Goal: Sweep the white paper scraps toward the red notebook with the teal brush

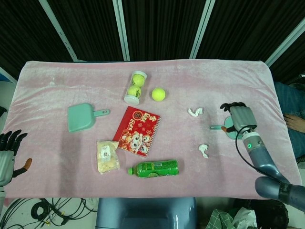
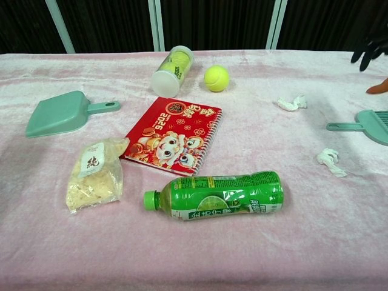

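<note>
Paper scraps are lying at center right beside the brush, under the right hand hovering open and empty.

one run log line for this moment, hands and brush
stage: reaching for brush | right robot hand: above teal brush, holding nothing | left robot hand: idle at table edge | paper scraps: unswept
</note>
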### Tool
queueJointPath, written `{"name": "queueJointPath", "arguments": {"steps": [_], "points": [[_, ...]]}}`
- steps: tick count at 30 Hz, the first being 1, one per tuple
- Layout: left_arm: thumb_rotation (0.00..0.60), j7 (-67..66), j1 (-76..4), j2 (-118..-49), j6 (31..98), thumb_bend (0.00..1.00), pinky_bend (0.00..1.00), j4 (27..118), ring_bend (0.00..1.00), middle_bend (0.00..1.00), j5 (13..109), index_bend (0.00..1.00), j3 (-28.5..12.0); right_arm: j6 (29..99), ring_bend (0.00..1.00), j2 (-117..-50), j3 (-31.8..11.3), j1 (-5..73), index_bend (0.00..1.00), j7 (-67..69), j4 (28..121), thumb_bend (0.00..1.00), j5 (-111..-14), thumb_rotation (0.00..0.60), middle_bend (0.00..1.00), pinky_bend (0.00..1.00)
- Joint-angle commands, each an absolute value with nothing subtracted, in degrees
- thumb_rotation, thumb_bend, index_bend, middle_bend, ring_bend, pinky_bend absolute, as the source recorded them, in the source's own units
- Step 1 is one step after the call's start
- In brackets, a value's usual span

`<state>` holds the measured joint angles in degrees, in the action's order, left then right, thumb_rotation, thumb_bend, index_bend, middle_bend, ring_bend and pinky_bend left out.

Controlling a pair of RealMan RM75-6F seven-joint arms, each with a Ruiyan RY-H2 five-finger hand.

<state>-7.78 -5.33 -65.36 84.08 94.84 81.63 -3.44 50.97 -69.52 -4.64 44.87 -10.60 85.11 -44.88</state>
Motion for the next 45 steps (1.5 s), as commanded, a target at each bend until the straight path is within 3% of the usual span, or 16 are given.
{"name": "queueJointPath", "arguments": {"steps": [1, 12, 28, 45], "points": [[0.600, -7.83, -5.39, -65.28, 83.78, 0.31, 0.00, 94.89, 0.00, 0.08, 81.47, 0.13, -3.39, 48.42, 0.20, -73.60, -5.19, 46.06, 0.34, -13.76, 83.66, 0.10, -39.67, 0.600, 0.35, 0.16], [0.600, -7.88, -5.38, -65.15, 83.73, 0.31, 0.00, 95.12, 0.00, 0.08, 81.24, 0.13, -3.43, 48.38, 0.21, -80.75, -6.12, 46.11, 0.39, -15.46, 74.34, 0.18, -39.79, 0.600, 0.38, 0.16], [0.600, -8.08, -5.48, -65.12, 83.60, 0.31, 0.00, 95.13, 0.00, 0.08, 81.23, 0.13, -3.42, 47.20, 0.23, -86.44, -6.44, 44.03, 0.46, -14.48, 64.22, 0.18, -43.81, 0.600, 0.44, 0.16], [0.600, -8.40, -5.47, -65.32, 83.71, 0.31, 0.00, 94.99, 0.00, 0.08, 81.08, 0.13, -3.49, 42.17, 0.23, -90.70, -6.74, 42.65, 0.46, -11.25, 55.53, 0.18, -49.41, 0.600, 0.44, 0.16]]}}
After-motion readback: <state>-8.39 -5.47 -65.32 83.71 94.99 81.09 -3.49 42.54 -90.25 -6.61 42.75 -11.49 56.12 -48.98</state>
